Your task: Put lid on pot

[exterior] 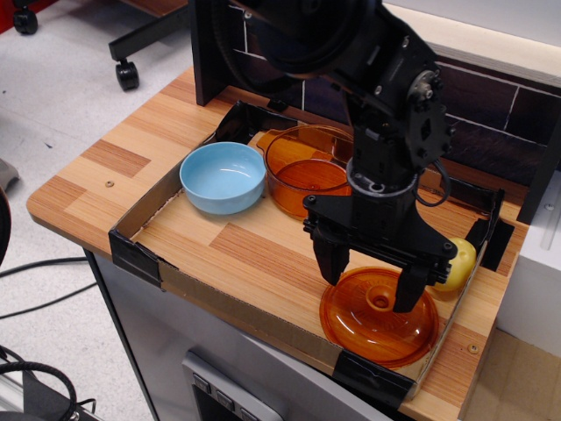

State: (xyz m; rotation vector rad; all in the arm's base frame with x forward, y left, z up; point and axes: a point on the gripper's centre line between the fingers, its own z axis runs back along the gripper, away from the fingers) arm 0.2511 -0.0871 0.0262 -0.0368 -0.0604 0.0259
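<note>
Claw (pixel 372 289): spread wide, one finger on each side of the knob, gripping nothing.
Lid (pixel 379 319): flat on the tray floor, front right.
Pot (pixel 302 170): uncovered, beside the blue bowl (pixel 223 177).

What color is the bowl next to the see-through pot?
Light blue. The bowl shows clearly in the only camera view, beside the orange pot.

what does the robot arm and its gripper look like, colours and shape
The arm is all matte black with bulky rounded joint housings and a silvery round fastener near the wrist. A black cable loops at its right side. The gripper is black too: a wide angular bracket carrying two blunt, downward-tapering fingers. No markings are legible.
</note>
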